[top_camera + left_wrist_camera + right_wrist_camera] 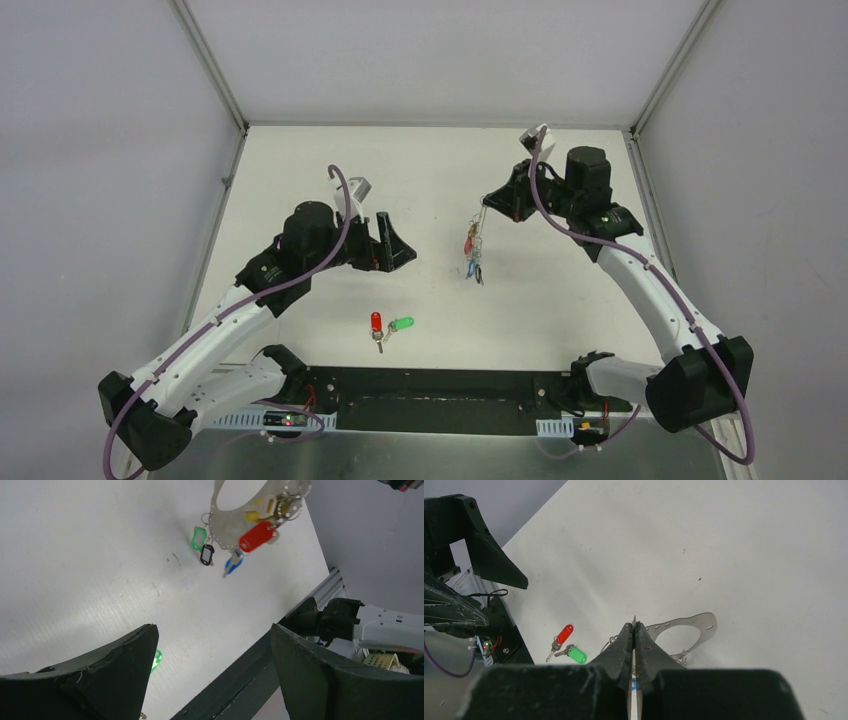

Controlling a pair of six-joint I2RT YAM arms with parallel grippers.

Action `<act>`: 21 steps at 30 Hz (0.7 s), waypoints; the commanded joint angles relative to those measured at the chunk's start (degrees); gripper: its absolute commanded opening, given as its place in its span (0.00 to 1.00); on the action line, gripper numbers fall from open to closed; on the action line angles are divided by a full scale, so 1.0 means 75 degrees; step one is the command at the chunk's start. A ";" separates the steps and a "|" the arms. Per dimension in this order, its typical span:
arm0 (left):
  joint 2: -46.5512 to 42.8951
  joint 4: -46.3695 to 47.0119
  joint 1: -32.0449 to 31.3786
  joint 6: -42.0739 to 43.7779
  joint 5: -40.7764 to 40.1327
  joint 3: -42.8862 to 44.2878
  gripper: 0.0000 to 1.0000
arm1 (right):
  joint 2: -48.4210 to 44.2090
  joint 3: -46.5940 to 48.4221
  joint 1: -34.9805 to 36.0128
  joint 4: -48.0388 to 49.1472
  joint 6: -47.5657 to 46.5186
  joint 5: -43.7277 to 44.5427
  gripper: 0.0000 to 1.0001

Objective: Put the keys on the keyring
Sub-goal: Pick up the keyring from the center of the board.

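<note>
Right fingers are clamped tight on the keyring, holding it up off the desk, right of centre, with a bunch of coloured tags dangling from it. Left fingers are spread wide, hovering over the desk with nothing between them. Red key and green key lie together near the desk's near edge, centre.

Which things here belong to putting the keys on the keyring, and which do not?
For the job: keyring, in the shut right gripper; red key and green key on the table; open left gripper.
Not for the job: purple cable; black base rail.
</note>
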 commanded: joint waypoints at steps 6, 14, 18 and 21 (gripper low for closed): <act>-0.0249 0.2553 0.0049 0.1243 0.2041 -0.0170 0.84 | 0.0002 -0.0270 0.0045 0.1691 -0.0504 -0.2278 0.00; 0.0073 0.4262 0.0049 0.1381 0.2810 -0.0430 0.79 | -0.0088 -0.0722 0.0076 0.2686 -0.0504 -0.3728 0.00; 0.0400 0.4598 0.0047 0.1560 0.3145 -0.0290 0.73 | -0.0264 -0.1123 0.0110 0.3453 -0.0449 -0.4287 0.00; 0.0659 0.4788 0.0049 0.1778 0.3506 -0.0192 0.70 | -0.0338 -0.1333 0.0191 0.3917 -0.0466 -0.4646 0.00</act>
